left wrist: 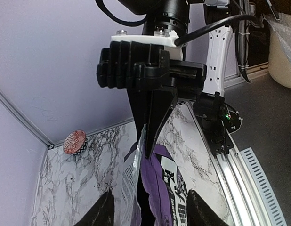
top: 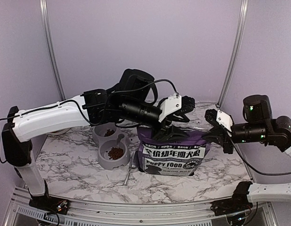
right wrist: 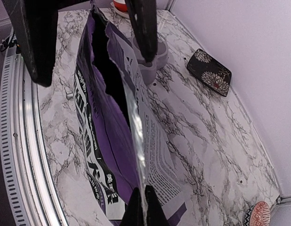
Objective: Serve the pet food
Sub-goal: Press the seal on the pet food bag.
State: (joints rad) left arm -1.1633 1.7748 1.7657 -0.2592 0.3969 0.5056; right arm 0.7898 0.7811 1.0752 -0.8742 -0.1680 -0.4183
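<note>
The purple-and-white "PUPPY FOOD" bag (top: 171, 154) stands upright mid-table with its top torn open. My right gripper (top: 211, 135) is shut on the bag's right top edge; the right wrist view shows the fingers pinched on the foil seam (right wrist: 144, 209). My left gripper (top: 168, 133) is open, its fingers (right wrist: 35, 42) straddling the bag's mouth from above without touching it. Reddish-brown kibble (top: 116, 153) lies in both cups of the grey double bowl (top: 104, 162) left of the bag. The bag's inside (right wrist: 105, 70) is dark, so no kibble shows there.
A shiny metal scoop (top: 128, 173) lies on the marble between the bowl and the bag. A dark patterned rectangular dish (right wrist: 210, 71) and a red patterned round dish (left wrist: 74, 142) sit near the back wall. The metal rail (top: 136, 207) runs along the near edge.
</note>
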